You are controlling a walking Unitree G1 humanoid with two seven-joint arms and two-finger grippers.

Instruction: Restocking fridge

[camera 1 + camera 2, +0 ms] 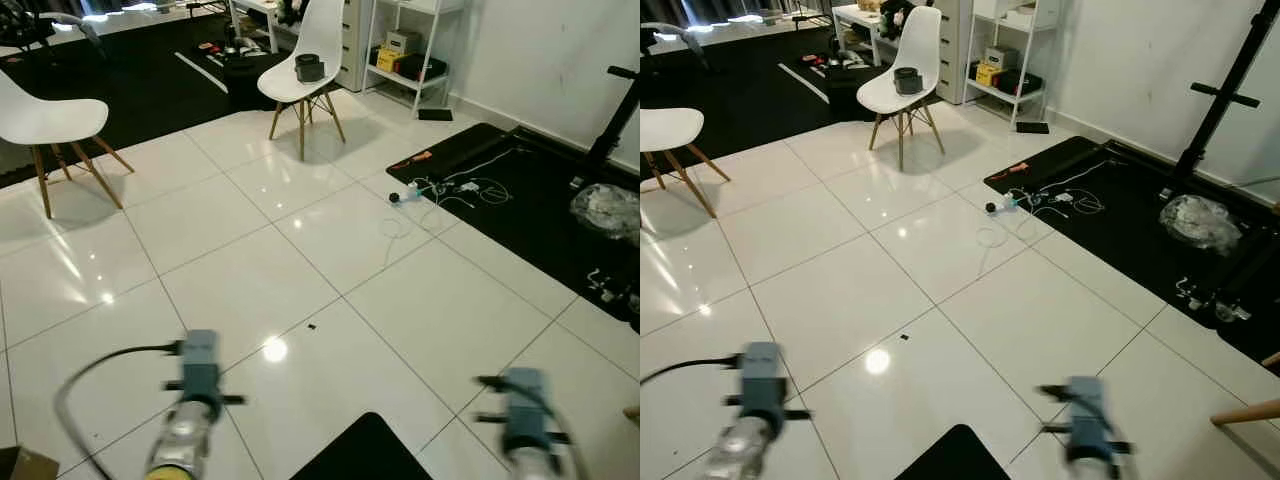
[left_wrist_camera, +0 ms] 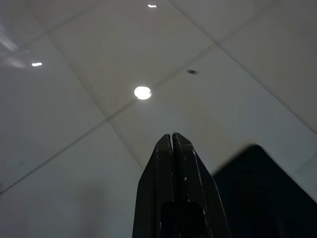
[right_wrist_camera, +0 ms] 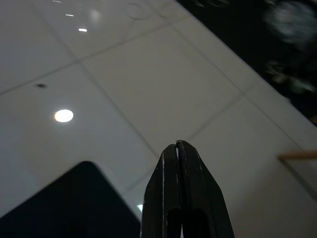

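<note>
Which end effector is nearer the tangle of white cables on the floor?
Right. The right end effector hangs on the white cables' side; the left end effector hangs further across the tiles. Both are far off.

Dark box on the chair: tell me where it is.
The dark box sits on the seat of the far white chair, ahead and slightly left, just before the white shelf.

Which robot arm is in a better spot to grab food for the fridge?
Neither yet. The left gripper and right gripper are both shut, empty and high over bare white floor, and there is no fridge or food nearby. Walking comes first.
</note>
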